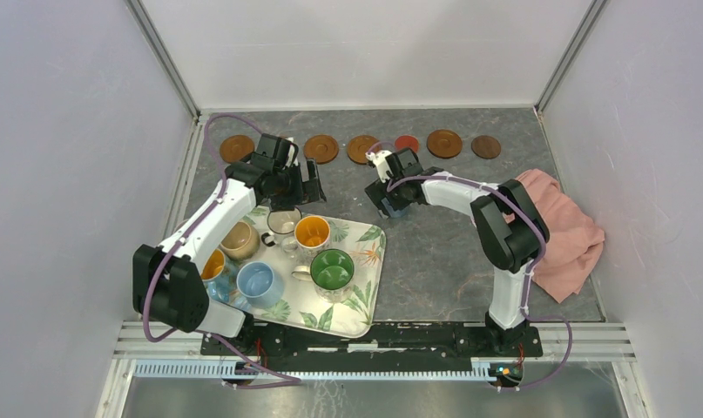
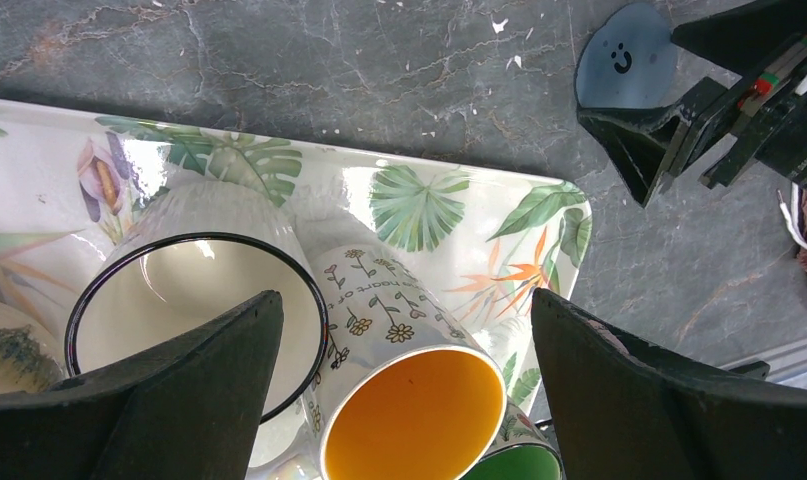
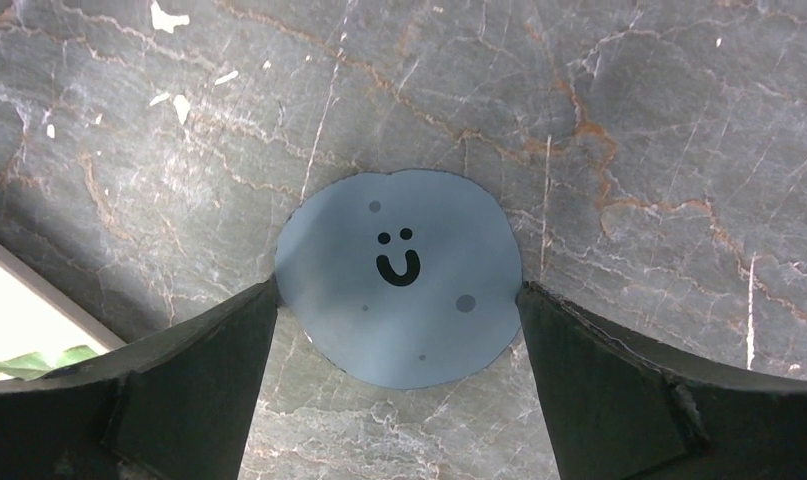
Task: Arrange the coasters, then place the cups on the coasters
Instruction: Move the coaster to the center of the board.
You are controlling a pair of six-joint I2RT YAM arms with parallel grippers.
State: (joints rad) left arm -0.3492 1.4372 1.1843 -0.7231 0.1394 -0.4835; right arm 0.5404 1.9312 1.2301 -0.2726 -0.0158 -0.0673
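The right gripper [image 3: 399, 300] stands wide open astride the grey-blue coaster [image 3: 394, 250], which lies flat on the table just right of the tray [image 1: 365, 239]. So thin a disc may slip free or skid as the jaws close. The left gripper [image 2: 407, 300], open above the cups [image 2: 179, 310], could nudge them.

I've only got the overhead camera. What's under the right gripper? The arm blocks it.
Observer: A grey-blue coaster with a printed smiley face, lying flat on the table.
Operator: Is it gripped?
Observer: No. The right gripper is open, with a finger at each edge of the coaster.
Operator: What is the left gripper over?
Observer: The left gripper, open and empty, hangs over the cream dark-rimmed cup and the orange-inside cup on the tray.
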